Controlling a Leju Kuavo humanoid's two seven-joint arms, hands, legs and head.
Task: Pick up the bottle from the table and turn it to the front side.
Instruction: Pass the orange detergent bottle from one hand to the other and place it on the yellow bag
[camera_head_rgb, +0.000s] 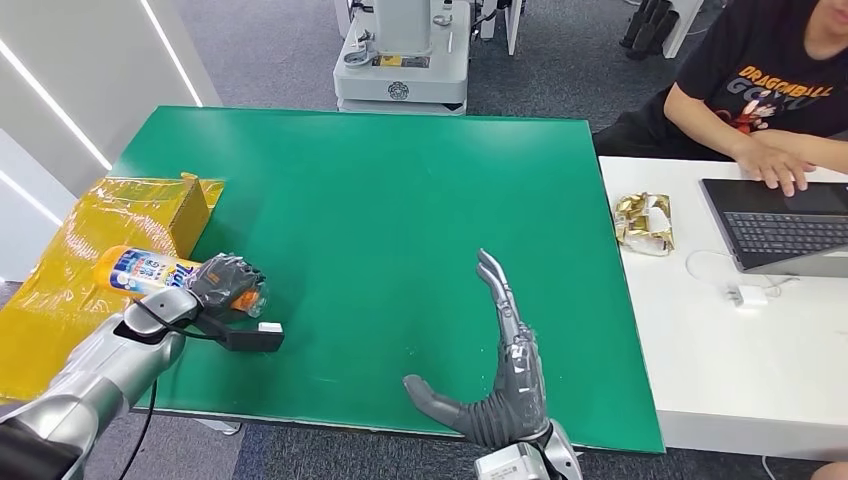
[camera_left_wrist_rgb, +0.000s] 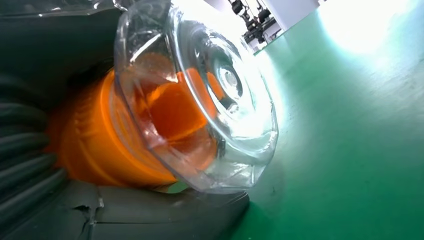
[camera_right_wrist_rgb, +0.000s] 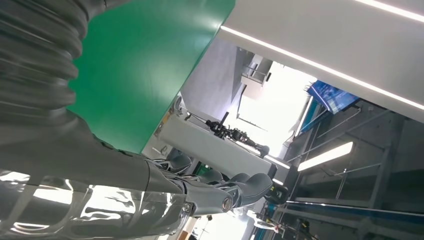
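Note:
The bottle is orange-yellow with a blue and white label and a clear cap. It lies on its side at the left edge of the green table, cap end toward the table's middle. My left hand grips it near the cap end. The left wrist view shows the clear cap and the orange neck close up, with the thumb beside them. Over the table's near edge, my right hand is open, fingers stretched forward and thumb out to the left. Its fingers hold nothing.
A yellow taped cardboard box stands on the table at its left edge, beside the bottle. A white table on the right carries a laptop, a gold wrapper and a charger cable. A person sits there typing. A robot base stands beyond the far edge.

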